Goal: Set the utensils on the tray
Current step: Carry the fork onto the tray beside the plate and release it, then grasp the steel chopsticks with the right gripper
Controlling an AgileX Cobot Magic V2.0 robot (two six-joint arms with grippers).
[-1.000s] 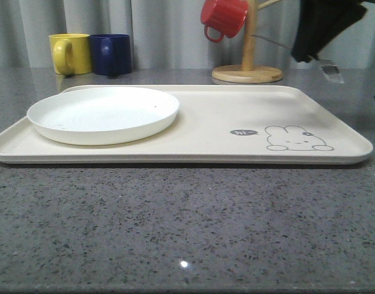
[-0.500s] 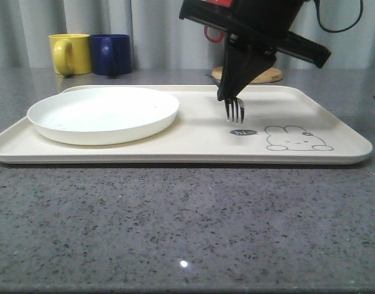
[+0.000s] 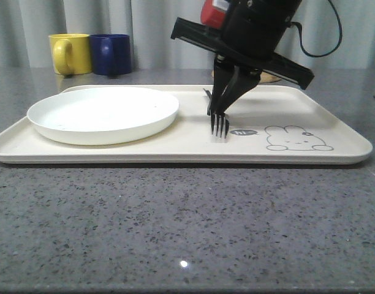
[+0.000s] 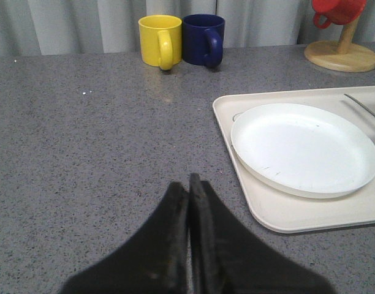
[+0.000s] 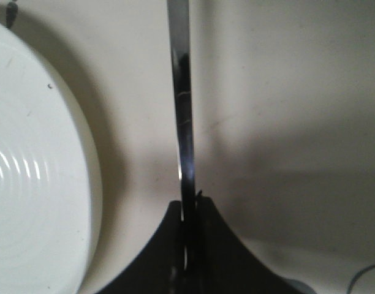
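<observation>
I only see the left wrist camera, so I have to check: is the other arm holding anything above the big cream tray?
Observer: Yes. In the front view the right tool is shut on a slim silver metal fork, tines pointing down.
Operator: Is it over the round white plate?
Observer: No. It hangs to the right of the round white plate, above a bare part of the cream rectangular tray.
Operator: Has it landed?
Observer: The tines are right at the tray surface, beside the grey "hi" bubble. I cannot tell if they touch.
</observation>
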